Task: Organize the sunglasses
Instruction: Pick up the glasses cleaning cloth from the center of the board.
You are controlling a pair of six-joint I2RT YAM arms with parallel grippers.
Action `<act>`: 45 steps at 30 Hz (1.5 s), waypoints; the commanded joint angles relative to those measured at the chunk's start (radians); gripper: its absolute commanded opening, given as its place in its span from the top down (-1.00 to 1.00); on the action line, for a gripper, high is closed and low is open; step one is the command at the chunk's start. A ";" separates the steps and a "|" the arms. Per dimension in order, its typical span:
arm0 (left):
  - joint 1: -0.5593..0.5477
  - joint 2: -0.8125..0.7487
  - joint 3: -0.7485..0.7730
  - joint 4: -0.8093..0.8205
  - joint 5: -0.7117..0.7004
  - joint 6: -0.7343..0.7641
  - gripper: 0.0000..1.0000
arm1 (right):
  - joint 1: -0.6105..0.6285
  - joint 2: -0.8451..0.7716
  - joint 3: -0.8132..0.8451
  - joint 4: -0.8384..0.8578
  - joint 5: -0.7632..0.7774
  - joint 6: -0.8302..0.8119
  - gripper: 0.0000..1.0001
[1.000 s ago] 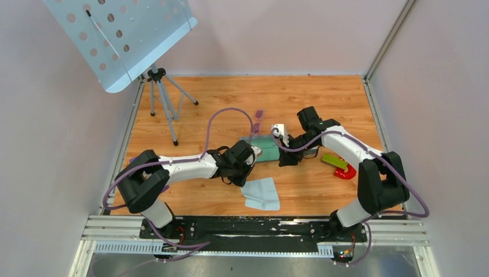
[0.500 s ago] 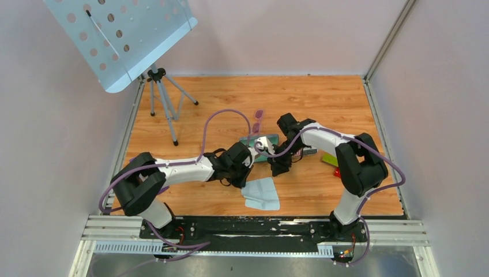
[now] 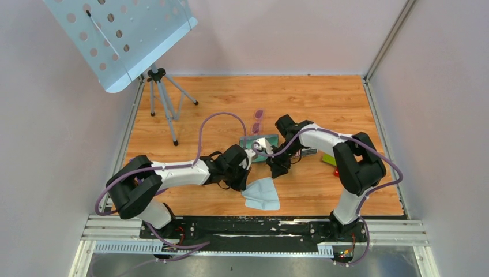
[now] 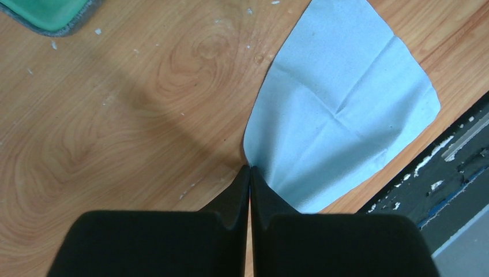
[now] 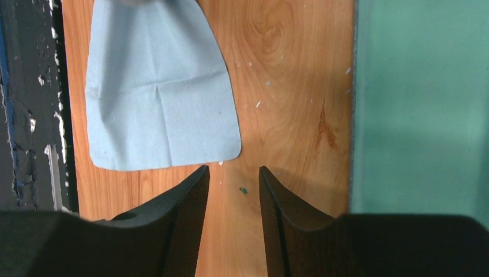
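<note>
Left gripper (image 4: 249,173) is sitting with jaws pressed together on the blue cloth (image 4: 340,109) right at its tips. Sunglasses (image 3: 258,120) are lying on the table (image 3: 323,98) beyond both jaws, untouched. Right gripper (image 5: 233,179) is hovering with jaws parted, nothing between them, green case (image 5: 421,104) just to their right.

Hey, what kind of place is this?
Probably a robotics lab test cell: the left arm and right arm bolted to a metal rail, plain walls boxing a wood-grain table, a perforated panel on a tripod.
</note>
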 commanded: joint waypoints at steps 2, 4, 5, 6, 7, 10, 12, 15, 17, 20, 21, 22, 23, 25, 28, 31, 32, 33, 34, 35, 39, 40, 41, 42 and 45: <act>0.005 -0.022 -0.019 0.046 0.000 0.001 1.00 | 0.030 0.076 0.014 -0.050 0.081 0.065 0.17; 0.005 -0.023 -0.021 0.046 -0.001 0.006 1.00 | 0.030 0.098 0.040 -0.089 0.071 0.056 0.17; 0.005 -0.023 -0.021 0.043 -0.004 0.009 1.00 | 0.027 0.101 0.048 -0.104 0.062 0.049 0.17; 0.005 -0.023 -0.020 0.036 -0.008 0.014 1.00 | 0.024 0.099 0.053 -0.117 0.048 0.035 0.16; 0.006 -0.026 -0.019 0.032 -0.015 0.018 1.00 | 0.020 0.094 0.054 -0.130 0.033 0.028 0.16; 0.005 -0.038 -0.024 0.031 -0.022 0.021 1.00 | 0.003 0.072 0.062 -0.175 -0.033 -0.005 0.15; 0.005 -0.050 -0.027 0.027 -0.032 0.024 1.00 | -0.014 0.055 0.091 -0.235 -0.092 -0.042 0.14; 0.005 -0.063 -0.023 0.008 -0.048 0.038 1.00 | -0.030 0.009 0.129 -0.322 -0.164 -0.099 0.11; 0.004 -0.072 -0.017 -0.007 -0.057 0.049 1.00 | -0.030 -0.012 0.135 -0.331 -0.175 -0.100 0.08; 0.001 -0.079 -0.012 -0.024 -0.076 0.067 1.00 | -0.031 0.021 0.147 -0.282 -0.156 -0.001 0.10; -0.001 -0.081 -0.011 -0.024 -0.076 0.069 1.00 | -0.030 0.042 0.153 -0.256 -0.143 0.042 0.12; -0.006 -0.079 -0.008 -0.025 -0.079 0.071 1.00 | -0.029 0.066 0.159 -0.236 -0.133 0.069 0.13; -0.015 -0.079 -0.003 -0.029 -0.078 0.077 1.00 | -0.026 0.085 0.166 -0.220 -0.113 0.088 0.14; -0.051 -0.097 0.001 -0.034 -0.106 0.090 1.00 | -0.022 0.125 0.178 -0.194 -0.068 0.120 0.17; -0.095 -0.113 0.006 -0.040 -0.146 0.100 1.00 | -0.018 0.157 0.196 -0.189 -0.053 0.123 0.19; -0.119 -0.116 0.014 -0.050 -0.163 0.103 1.00 | -0.006 0.165 0.193 -0.183 -0.039 0.116 0.19; -0.128 -0.116 0.016 -0.052 -0.185 0.104 1.00 | -0.005 0.170 0.193 -0.182 -0.035 0.115 0.19; -0.136 -0.118 0.017 -0.056 -0.202 0.104 1.00 | -0.005 0.176 0.194 -0.183 -0.033 0.115 0.19; -0.145 -0.120 0.020 -0.059 -0.216 0.105 1.00 | -0.007 0.187 0.193 -0.184 -0.034 0.112 0.19; -0.153 -0.121 0.021 -0.060 -0.225 0.107 1.00 | -0.006 0.193 0.192 -0.184 -0.033 0.106 0.19; -0.168 -0.110 0.034 -0.071 -0.250 0.114 1.00 | 0.000 0.193 0.198 -0.194 -0.039 0.101 0.19; -0.175 -0.107 0.037 -0.072 -0.259 0.119 1.00 | 0.008 0.186 0.193 -0.181 -0.033 0.107 0.19; -0.181 -0.104 0.040 -0.073 -0.269 0.121 1.00 | 0.017 0.183 0.186 -0.166 -0.011 0.120 0.19; -0.186 -0.103 0.043 -0.074 -0.279 0.124 1.00 | 0.028 0.181 0.183 -0.150 0.014 0.131 0.19; -0.200 -0.101 0.046 -0.073 -0.311 0.138 1.00 | 0.054 0.191 0.175 -0.136 0.049 0.145 0.19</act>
